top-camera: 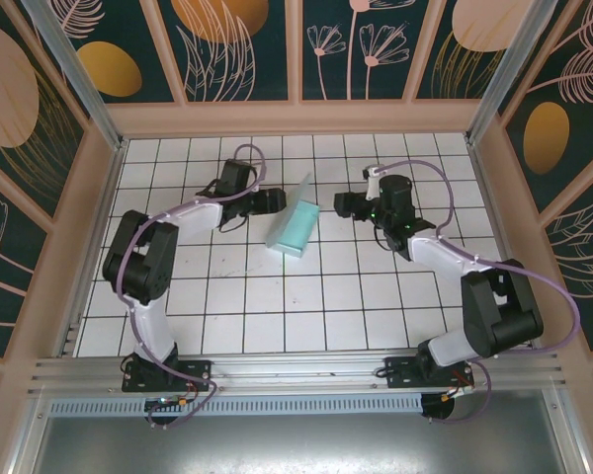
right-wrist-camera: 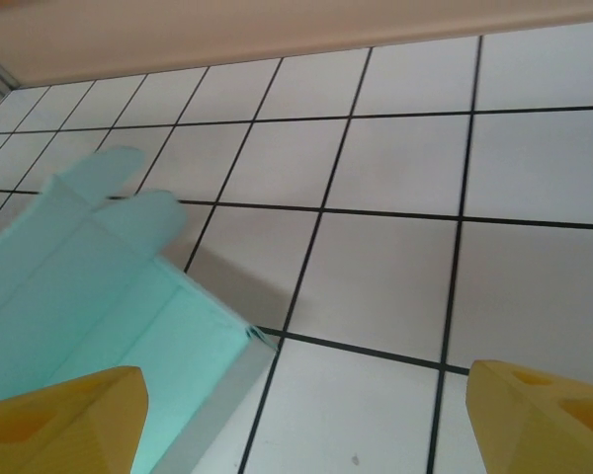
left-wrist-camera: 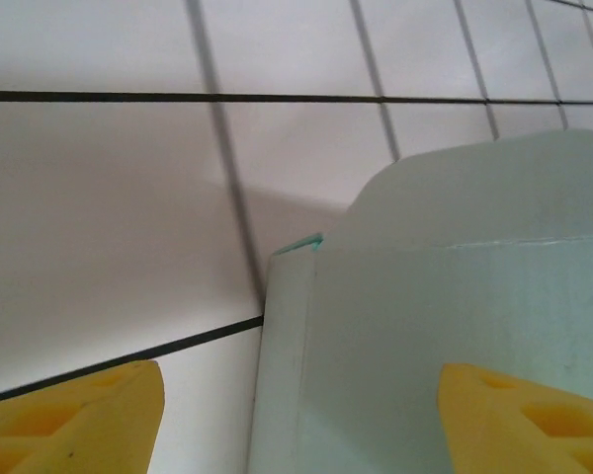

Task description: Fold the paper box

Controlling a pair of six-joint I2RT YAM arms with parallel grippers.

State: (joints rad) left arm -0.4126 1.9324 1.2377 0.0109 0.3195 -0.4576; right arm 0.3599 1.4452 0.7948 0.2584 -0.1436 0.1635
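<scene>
The paper box (top-camera: 295, 227) is pale teal card lying on the white tiled table, with one long flap standing up from its left side. My left gripper (top-camera: 275, 200) is at the box's left edge. In the left wrist view the box wall (left-wrist-camera: 425, 326) rises between the yellow fingers (left-wrist-camera: 79, 420), which stand wide apart, so my left gripper (left-wrist-camera: 301, 380) is open. My right gripper (top-camera: 344, 205) hangs just right of the box and is open. In the right wrist view the box (right-wrist-camera: 89, 286) lies at the lower left beside the left finger, and my right gripper (right-wrist-camera: 306, 380) holds nothing.
The tiled table (top-camera: 277, 306) is ringed by a low wooden wall (top-camera: 296, 118). Both arm bases sit on the metal rail (top-camera: 296, 370) at the near edge. Bare tiles (right-wrist-camera: 395, 267) stretch beyond the box toward the back wall.
</scene>
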